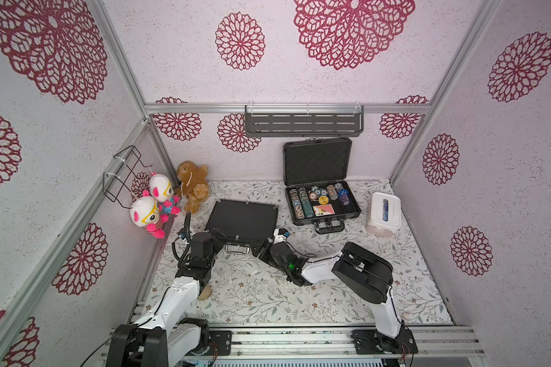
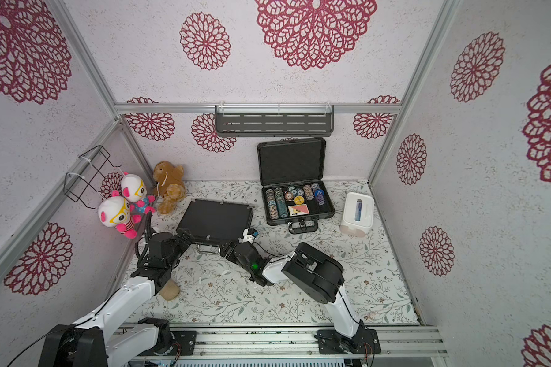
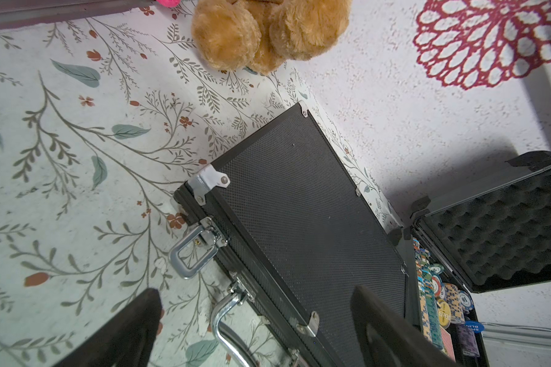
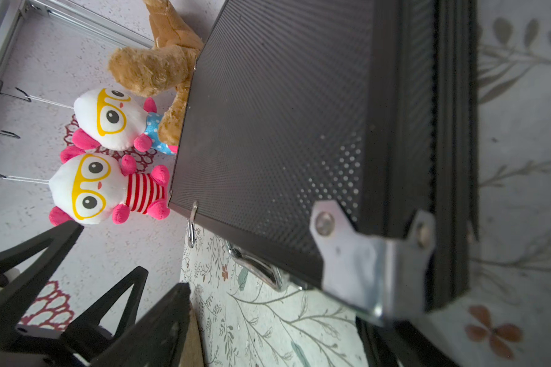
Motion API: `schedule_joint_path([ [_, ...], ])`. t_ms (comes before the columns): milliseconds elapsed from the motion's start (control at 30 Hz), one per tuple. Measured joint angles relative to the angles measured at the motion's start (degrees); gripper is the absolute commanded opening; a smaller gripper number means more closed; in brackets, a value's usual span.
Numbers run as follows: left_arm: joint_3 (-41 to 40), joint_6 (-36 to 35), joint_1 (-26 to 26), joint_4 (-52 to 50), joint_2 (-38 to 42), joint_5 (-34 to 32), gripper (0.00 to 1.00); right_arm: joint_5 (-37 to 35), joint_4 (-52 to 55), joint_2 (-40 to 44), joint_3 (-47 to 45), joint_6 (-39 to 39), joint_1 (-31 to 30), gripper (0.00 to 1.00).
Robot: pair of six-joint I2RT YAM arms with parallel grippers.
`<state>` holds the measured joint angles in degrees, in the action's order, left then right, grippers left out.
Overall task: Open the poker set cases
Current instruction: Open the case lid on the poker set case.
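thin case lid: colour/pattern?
The thin case lid is black with a fine dimpled texture, plus silver corner brackets; it shows best in the left wrist view.

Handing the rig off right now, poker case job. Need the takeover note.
Left gripper: open, empty, straddling the front edge of the thin black case near its handle.
Right gripper: open, empty, at that case's front right corner.
Done: dark grey case stands open at the back, chips showing.
Left: the thin black case lies with its lid down. One silver latch looks flipped out; the other I cannot tell. Check it, then lift the lid.
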<state>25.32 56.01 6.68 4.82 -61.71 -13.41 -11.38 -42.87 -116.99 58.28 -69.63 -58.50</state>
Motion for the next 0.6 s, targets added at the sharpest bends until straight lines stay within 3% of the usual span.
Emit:
schedule_joint_path([
  [600, 0.0, 0.0, 0.0, 0.0, 0.0, 0.3, 0.97, -1.7, -0.1, -0.3, 0.4, 4.3, -0.6, 0.87],
])
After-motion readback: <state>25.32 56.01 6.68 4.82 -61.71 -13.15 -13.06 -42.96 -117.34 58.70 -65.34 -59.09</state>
